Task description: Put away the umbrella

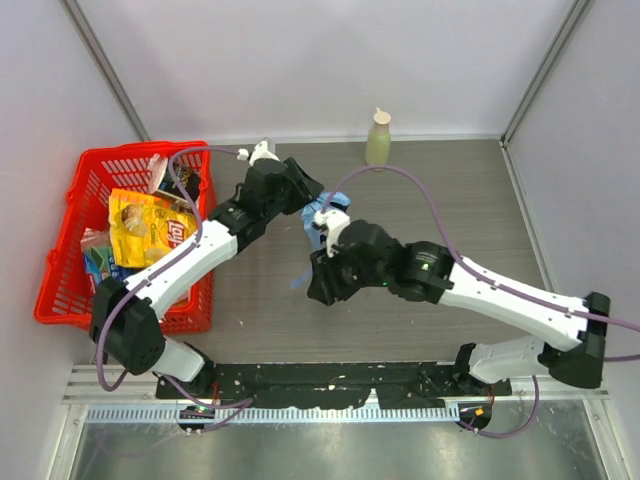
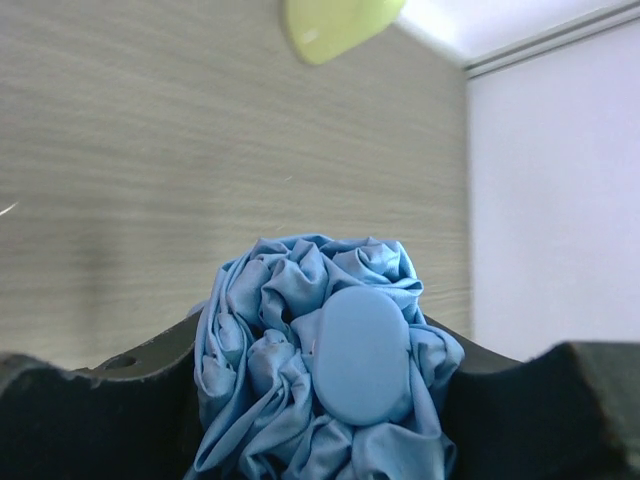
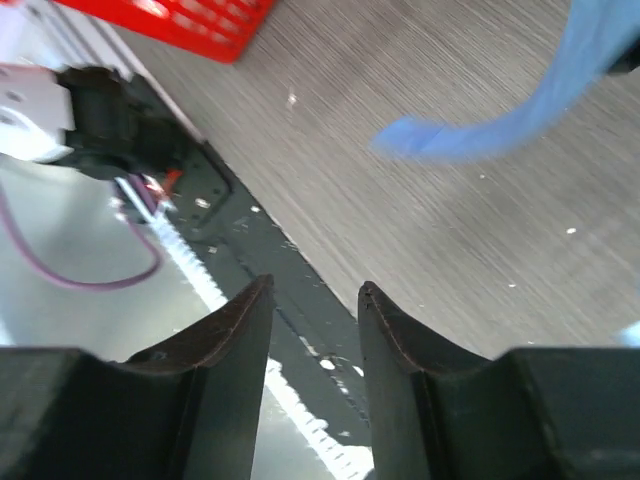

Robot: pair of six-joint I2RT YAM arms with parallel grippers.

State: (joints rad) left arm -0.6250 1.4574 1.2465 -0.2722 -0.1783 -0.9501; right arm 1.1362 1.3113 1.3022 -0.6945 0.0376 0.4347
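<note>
One umbrella (image 2: 262, 335), one bottle (image 1: 378, 138), one basket (image 1: 60, 270), two arms. The umbrella sits bunched over the middle of the tabletop (image 1: 510, 200), with its handle end facing the left wrist camera. The left fingers (image 2: 80, 410) squeeze it, and that arm reaches toward 1 o'clock. The right fingers (image 3: 225, 380), at its 6 o'clock, are apart and empty, tipped down.

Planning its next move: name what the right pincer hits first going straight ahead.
The right pincer would likely meet the black base plate at the table edge; depth unclear. The umbrella strap hangs aside.
</note>
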